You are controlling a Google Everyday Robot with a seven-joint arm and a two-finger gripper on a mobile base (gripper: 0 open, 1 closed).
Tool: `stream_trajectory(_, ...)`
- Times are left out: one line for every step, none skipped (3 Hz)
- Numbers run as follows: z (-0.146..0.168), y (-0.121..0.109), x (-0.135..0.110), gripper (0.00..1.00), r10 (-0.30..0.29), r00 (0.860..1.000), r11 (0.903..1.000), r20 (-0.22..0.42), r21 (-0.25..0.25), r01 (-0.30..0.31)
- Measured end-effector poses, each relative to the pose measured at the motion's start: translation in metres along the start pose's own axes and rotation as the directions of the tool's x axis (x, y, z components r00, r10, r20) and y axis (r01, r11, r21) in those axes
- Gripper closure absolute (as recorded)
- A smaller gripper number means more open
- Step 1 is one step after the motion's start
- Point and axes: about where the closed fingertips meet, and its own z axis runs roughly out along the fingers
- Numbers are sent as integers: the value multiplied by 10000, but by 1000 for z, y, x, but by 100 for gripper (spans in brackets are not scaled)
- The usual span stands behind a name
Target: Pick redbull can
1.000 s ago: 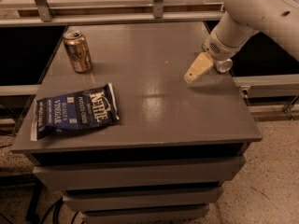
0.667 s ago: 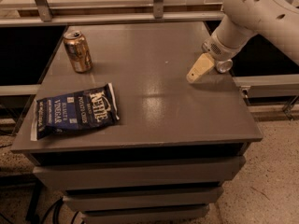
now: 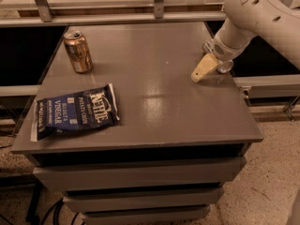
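Observation:
The redbull can [image 3: 225,66] shows only as a small silver-grey body with a shiny round end, near the table's right edge. It lies right against my gripper [image 3: 209,68], whose cream-coloured tip points down and to the left onto the tabletop. Most of the can is hidden behind the gripper and the white arm [image 3: 253,13] that reaches in from the upper right. I cannot see how the gripper sits around the can.
A wider copper-gold can [image 3: 78,51] stands upright at the table's back left. A dark blue chip bag [image 3: 75,111] lies flat at the front left. The grey table [image 3: 154,107] has drawers below and a metal rail [image 3: 117,18] behind it.

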Motion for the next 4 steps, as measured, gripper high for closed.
stream_trajectory(2, -6, 0, 41, 2, 10000, 10000, -51, 11, -2)
stream_trajectory(-2, -8, -2, 64, 0, 10000, 10000, -52, 10, 0)
stream_trajectory(-5, -9, -3, 87, 0, 10000, 10000, -51, 9, 0)
stream_trajectory(-7, -9, -4, 100, -174, 9998, 9998, 38, -57, 174)
